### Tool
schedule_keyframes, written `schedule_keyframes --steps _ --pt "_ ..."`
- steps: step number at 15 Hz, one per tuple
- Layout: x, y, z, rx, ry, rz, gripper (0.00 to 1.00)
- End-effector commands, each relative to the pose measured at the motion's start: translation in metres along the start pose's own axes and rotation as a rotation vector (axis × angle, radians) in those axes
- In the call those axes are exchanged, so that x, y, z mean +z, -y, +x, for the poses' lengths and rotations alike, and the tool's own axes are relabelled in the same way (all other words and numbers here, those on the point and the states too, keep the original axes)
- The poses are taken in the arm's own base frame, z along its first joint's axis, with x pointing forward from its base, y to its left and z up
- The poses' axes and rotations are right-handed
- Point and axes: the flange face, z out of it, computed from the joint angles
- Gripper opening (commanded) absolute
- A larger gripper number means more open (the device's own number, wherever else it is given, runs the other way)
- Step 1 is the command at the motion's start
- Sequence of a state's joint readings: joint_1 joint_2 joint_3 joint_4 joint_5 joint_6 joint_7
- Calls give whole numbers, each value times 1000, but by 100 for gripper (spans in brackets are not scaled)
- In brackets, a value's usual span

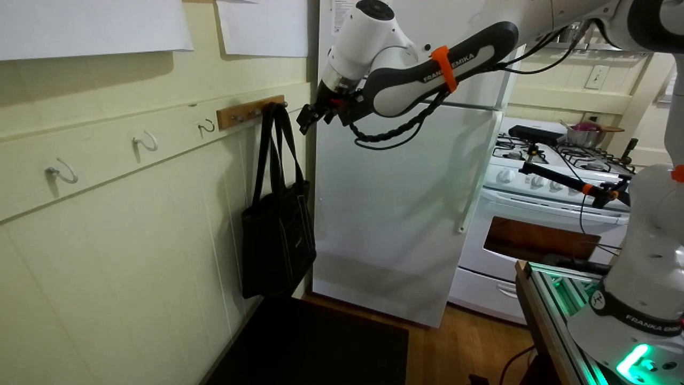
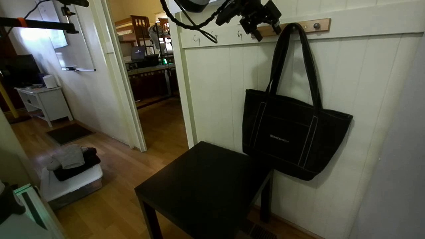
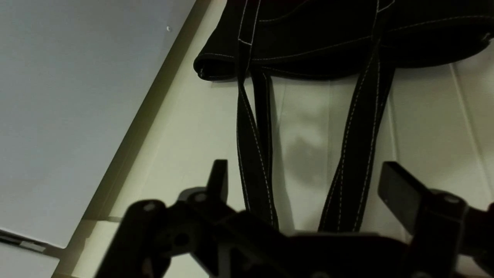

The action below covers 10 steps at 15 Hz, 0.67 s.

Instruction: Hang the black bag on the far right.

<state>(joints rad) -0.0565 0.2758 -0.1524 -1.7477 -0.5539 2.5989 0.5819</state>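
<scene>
The black bag (image 2: 289, 132) hangs against the wall from a wooden peg rack (image 1: 228, 117), its handles (image 1: 265, 144) looped over a peg that they hide. Just right of the loop, a dark knob (image 2: 316, 25) on the same rack shows bare in an exterior view. My gripper (image 1: 315, 118) is open near the top of the handles, out from the wall on the fridge side, and holds nothing. In the wrist view the handle straps (image 3: 353, 166) appear between the spread fingers (image 3: 219, 173) but farther off, apparently untouched. The bag's body (image 3: 308, 34) is at the top there.
White hooks (image 1: 145, 141) and a small metal hook (image 1: 207, 126) line the wall board left of the rack. The fridge (image 1: 385, 214) stands close on the right. A black table (image 2: 202, 189) sits below the bag, and a stove (image 1: 534, 198) is beyond the fridge.
</scene>
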Motion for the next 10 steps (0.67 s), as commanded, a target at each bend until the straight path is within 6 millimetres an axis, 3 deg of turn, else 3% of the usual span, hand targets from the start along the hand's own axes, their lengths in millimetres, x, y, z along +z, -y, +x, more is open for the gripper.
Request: schedule_keyframes --steps 1,7,10 --pt "1 0 2 1 0 -1 100" --pt "1 1 4 3 -5 0 100" --pt "6 6 13 9 -91 67 100"
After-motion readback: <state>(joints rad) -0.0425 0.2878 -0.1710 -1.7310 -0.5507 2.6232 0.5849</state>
